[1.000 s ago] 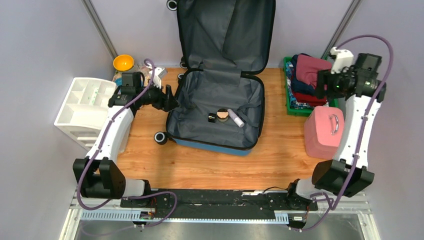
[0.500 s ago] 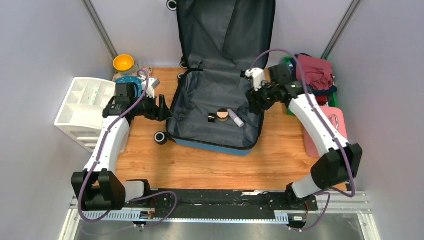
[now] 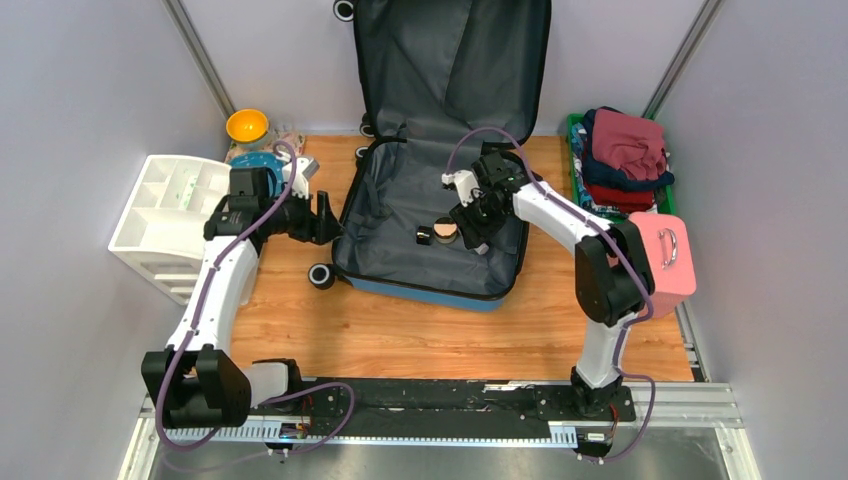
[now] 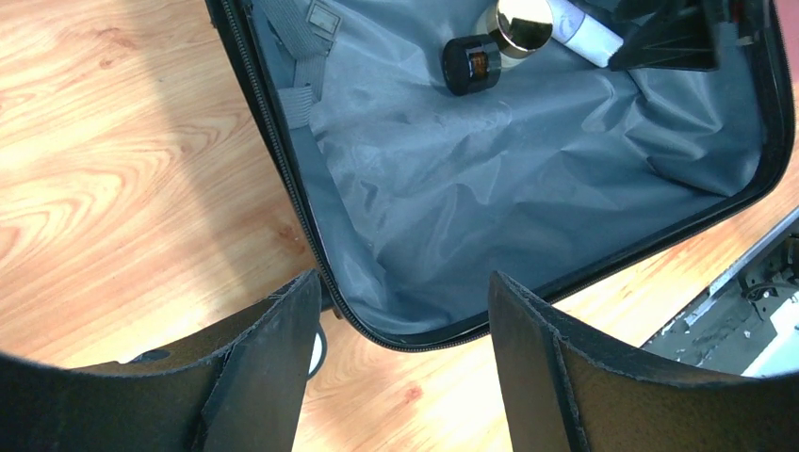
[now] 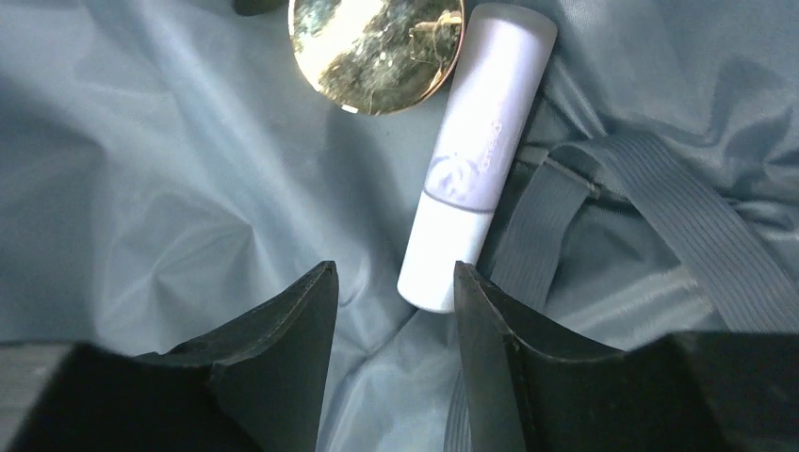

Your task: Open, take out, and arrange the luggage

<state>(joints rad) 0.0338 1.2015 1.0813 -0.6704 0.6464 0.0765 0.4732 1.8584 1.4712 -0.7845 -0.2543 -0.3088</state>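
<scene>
The luggage [image 3: 400, 215] lies open on the table, its lid leaning on the back wall and its grey lining [image 4: 490, 160] bare. On the lining [image 5: 141, 188] sit a small black jar [image 3: 424, 235], a gold-lidded jar [image 5: 377, 38] and a pale lilac tube [image 5: 476, 160]. My right gripper [image 5: 391, 273] hangs open low over the tube's near end, which sits just ahead of the fingertips, ungripped. From above, this gripper [image 3: 470, 232] is inside the shell. My left gripper [image 4: 405, 282] is open and empty, hovering at the suitcase's left rim [image 3: 330, 215].
A white compartmented organiser [image 3: 170, 210] stands at the left, with an orange bowl [image 3: 246, 125] behind it. A green tray [image 3: 574, 150] of folded clothes [image 3: 625, 150] is at the back right, and a pink case [image 3: 665, 255] sits in front of it. A black suitcase wheel [image 3: 321, 276] juts out.
My right arm has swung from the clothes tray across into the suitcase and come down over the tube, its jaws narrowing. The left arm drew back slightly from the rim.
</scene>
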